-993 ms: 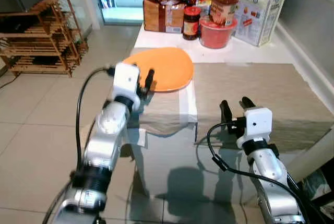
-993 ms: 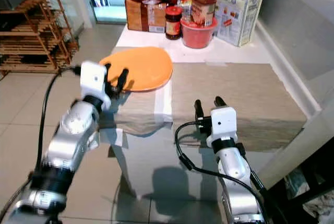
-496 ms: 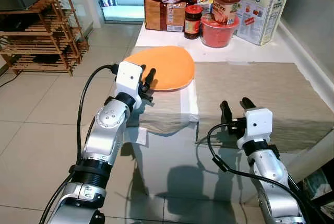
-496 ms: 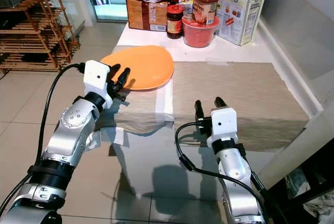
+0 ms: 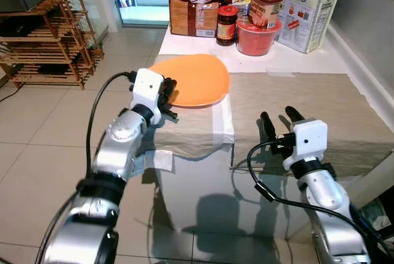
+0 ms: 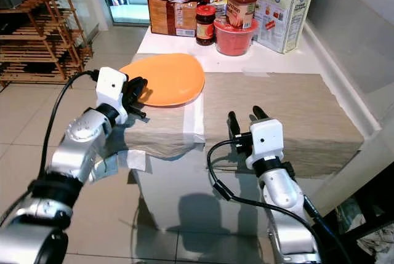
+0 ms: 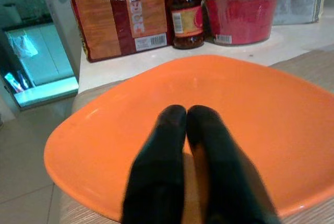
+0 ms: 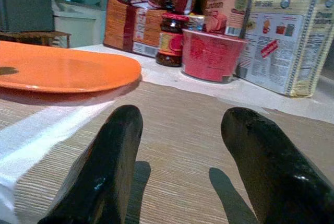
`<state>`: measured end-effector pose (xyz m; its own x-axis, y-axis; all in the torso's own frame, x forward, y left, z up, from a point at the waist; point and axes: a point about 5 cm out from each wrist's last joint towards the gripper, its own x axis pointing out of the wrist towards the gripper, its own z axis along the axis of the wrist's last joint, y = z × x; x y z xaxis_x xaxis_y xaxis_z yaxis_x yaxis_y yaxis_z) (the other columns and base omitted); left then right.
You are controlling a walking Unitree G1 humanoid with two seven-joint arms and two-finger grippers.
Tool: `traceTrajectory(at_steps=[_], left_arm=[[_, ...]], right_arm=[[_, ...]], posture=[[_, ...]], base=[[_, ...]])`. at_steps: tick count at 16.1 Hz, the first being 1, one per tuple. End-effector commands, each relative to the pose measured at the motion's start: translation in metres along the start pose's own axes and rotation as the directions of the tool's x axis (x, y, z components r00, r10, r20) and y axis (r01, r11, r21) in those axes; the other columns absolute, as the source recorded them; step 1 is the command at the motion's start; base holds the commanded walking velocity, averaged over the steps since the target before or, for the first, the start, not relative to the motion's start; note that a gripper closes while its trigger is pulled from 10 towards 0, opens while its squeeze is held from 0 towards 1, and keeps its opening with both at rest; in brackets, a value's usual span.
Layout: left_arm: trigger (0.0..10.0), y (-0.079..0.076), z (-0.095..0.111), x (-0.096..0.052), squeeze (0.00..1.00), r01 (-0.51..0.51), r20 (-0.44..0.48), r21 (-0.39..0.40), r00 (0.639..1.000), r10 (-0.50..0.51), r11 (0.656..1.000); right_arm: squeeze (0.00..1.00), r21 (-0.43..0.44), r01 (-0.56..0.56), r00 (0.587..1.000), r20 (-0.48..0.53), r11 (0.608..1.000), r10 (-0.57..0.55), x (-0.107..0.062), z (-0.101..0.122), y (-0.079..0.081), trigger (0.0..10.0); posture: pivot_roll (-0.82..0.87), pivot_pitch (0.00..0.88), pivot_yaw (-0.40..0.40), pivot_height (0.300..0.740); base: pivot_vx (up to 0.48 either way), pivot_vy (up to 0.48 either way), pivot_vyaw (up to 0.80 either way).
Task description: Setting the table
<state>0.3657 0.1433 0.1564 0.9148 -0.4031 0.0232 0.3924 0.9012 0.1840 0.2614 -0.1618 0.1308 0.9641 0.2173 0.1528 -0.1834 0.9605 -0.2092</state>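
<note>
Two black fingers of my left gripper (image 7: pixel 185 125) are pressed together with no gap between them, their tips over the near rim of the orange plate (image 5: pixel 196 78); they hang above it. Half a second ago this gripper sat a little higher, near the plate's rim, so I have brought it down slightly. The plate lies on the left placemat (image 5: pixel 192 130), at its far corner and partly past its edge onto the white table (image 5: pixel 184 44). I take it I am about to nudge the plate into the mat's middle. My right gripper (image 5: pixel 282 119) has lifted slightly and hovers with its fingers spread wide over the near edge of the right placemat (image 5: pixel 308 101), holding nothing. Beyond the mats stand a dark-lidded jar (image 5: pixel 226 24), a red bowl (image 5: pixel 254 38), a brown snack bag (image 5: pixel 191 19) and a white carton (image 5: pixel 306 10), all well apart from both grippers.
</note>
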Motion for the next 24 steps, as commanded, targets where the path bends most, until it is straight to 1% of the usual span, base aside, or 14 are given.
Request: traceTrajectory(at_steps=[1,2,3,5,7,8,9,11,14,16,17,19,21,24], left_arm=[[0.0,0.006,0.005,0.002,0.00,0.001,0.017,0.006,1.000,-0.001,1.000],[0.0,0.014,0.020,0.008,0.00,-0.014,0.054,0.019,0.998,0.013,1.000],[0.0,0.017,0.029,0.011,0.00,-0.010,0.075,0.043,0.997,0.007,0.999],[0.0,0.021,0.031,0.015,0.00,0.006,0.064,0.057,0.998,-0.010,0.998],[0.0,0.021,0.029,0.019,0.00,0.034,0.036,0.074,0.999,-0.037,0.997],[10.0,0.020,0.032,0.023,0.00,0.056,0.028,0.084,0.998,-0.058,0.995],[10.0,0.019,0.034,0.024,0.00,0.066,0.028,0.091,0.997,-0.069,0.994],[10.0,0.004,0.042,0.036,0.00,0.143,0.016,0.136,0.989,-0.147,0.980],[10.0,-0.014,0.044,0.051,0.00,0.232,-0.076,0.148,0.972,-0.223,0.961],[10.0,-0.015,0.044,0.053,0.00,0.251,-0.111,0.161,0.966,-0.235,0.954],[10.0,-0.013,0.042,0.054,0.00,0.245,-0.149,0.168,0.964,-0.221,0.955],[10.0,-0.009,0.036,0.052,0.00,0.226,-0.192,0.155,0.962,-0.195,0.962],[10.0,-0.003,0.032,0.051,0.00,0.184,-0.211,0.139,0.965,-0.152,0.973],[10.0,-0.007,0.028,0.051,0.00,0.209,-0.251,0.140,0.953,-0.169,0.968]], right_arm=[[0.00,0.002,-0.029,1.000,0.003,1.000,0.029,-0.001,0.003,0.002,10.0],[0.00,0.004,-0.023,1.000,-0.003,1.000,0.023,-0.002,0.003,-0.001,10.0],[0.00,0.007,-0.021,1.000,-0.004,1.000,0.021,-0.002,0.003,-0.002,10.0],[0.00,0.038,-0.035,0.999,-0.012,0.999,0.036,-0.003,0.003,0.002,10.0],[0.00,0.040,-0.039,0.999,-0.017,0.998,0.040,-0.002,0.003,0.004,10.0],[0.00,0.046,-0.040,0.999,-0.022,0.998,0.041,-0.003,0.002,0.004,10.0],[0.00,0.049,-0.039,0.999,-0.024,0.998,0.040,-0.003,0.002,0.005,10.0],[0.00,0.062,-0.039,0.999,-0.032,0.997,0.041,-0.002,0.000,0.009,10.0],[0.00,0.080,-0.045,0.998,-0.041,0.996,0.048,-0.003,-0.002,0.015,10.0],[0.00,0.081,-0.046,0.998,-0.044,0.996,0.049,-0.005,-0.002,0.016,10.0],[0.00,0.083,-0.044,0.998,-0.047,0.996,0.048,-0.006,-0.003,0.017,10.0],[0.00,0.086,-0.043,0.998,-0.051,0.995,0.047,-0.008,-0.003,0.019,10.0],[0.00,0.089,-0.042,0.997,-0.060,0.995,0.047,-0.011,-0.005,0.020,10.0],[0.00,0.090,-0.043,0.996,-0.069,0.995,0.049,-0.012,-0.006,0.020,10.0]], posture=[[-0.04,0.000,0.023,0.740],[-0.04,0.000,0.024,0.740],[-0.04,0.000,0.026,0.740],[-0.04,0.000,0.026,0.740],[-0.04,0.000,0.024,0.740],[-0.04,0.000,0.024,0.740],[-0.04,0.000,0.024,0.740],[-0.03,0.000,0.024,0.740],[-0.04,0.000,0.031,0.740],[-0.05,0.000,0.034,0.740],[-0.05,0.000,0.037,0.740],[-0.05,0.000,0.039,0.740],[-0.06,0.000,0.040,0.740],[-0.06,0.000,0.039,0.740]], base=[[0.000,0.000,0.00],[0.000,0.000,0.00],[0.000,0.000,0.00],[0.000,0.000,0.00],[0.000,0.000,0.00],[0.000,0.000,0.00],[0.000,0.000,0.00],[0.000,0.000,0.00],[0.000,0.000,0.00],[0.000,0.000,0.00],[0.000,0.000,0.00],[0.000,0.000,0.00],[0.000,0.000,0.00],[0.000,0.000,0.00]])
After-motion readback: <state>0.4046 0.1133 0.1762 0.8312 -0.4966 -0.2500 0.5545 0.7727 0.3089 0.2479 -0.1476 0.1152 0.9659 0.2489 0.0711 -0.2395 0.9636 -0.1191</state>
